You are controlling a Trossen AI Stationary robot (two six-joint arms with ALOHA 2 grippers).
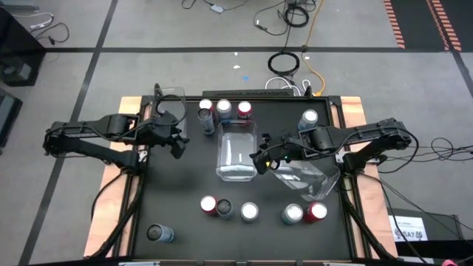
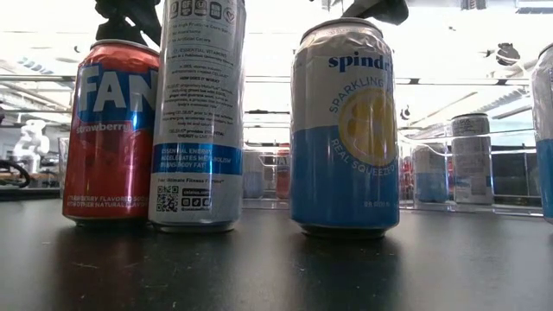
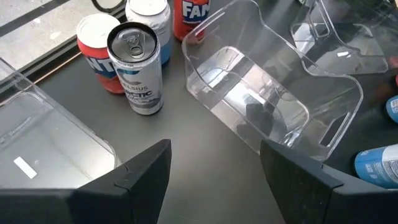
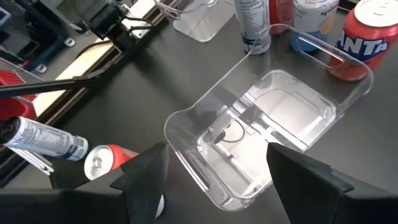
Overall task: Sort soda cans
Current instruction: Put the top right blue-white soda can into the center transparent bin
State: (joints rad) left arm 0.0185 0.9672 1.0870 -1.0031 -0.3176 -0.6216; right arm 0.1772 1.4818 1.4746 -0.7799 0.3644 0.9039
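Soda cans stand upright in two groups. At the far edge are a dark can (image 1: 205, 116), a red can (image 1: 244, 110) and a blue-silver can (image 1: 224, 108). Along the near edge are a red can (image 1: 209, 205) and a silver-topped can (image 1: 250, 212), among others. My left gripper (image 1: 179, 144) (image 3: 214, 149) hangs open above bare table, short of a Celsius can (image 3: 137, 68). My right gripper (image 1: 260, 157) (image 4: 214, 155) hangs open over the right side of the middle clear bin (image 4: 261, 130), with nothing between its fingers.
Three clear bins rest on the black table: one in the middle (image 1: 236, 151), one to the right (image 1: 299, 174), one at the far left (image 1: 170, 100). Single cans stand at the far right (image 1: 310, 118) and the near left (image 1: 159, 234). Wooden rails (image 1: 111, 185) border the table.
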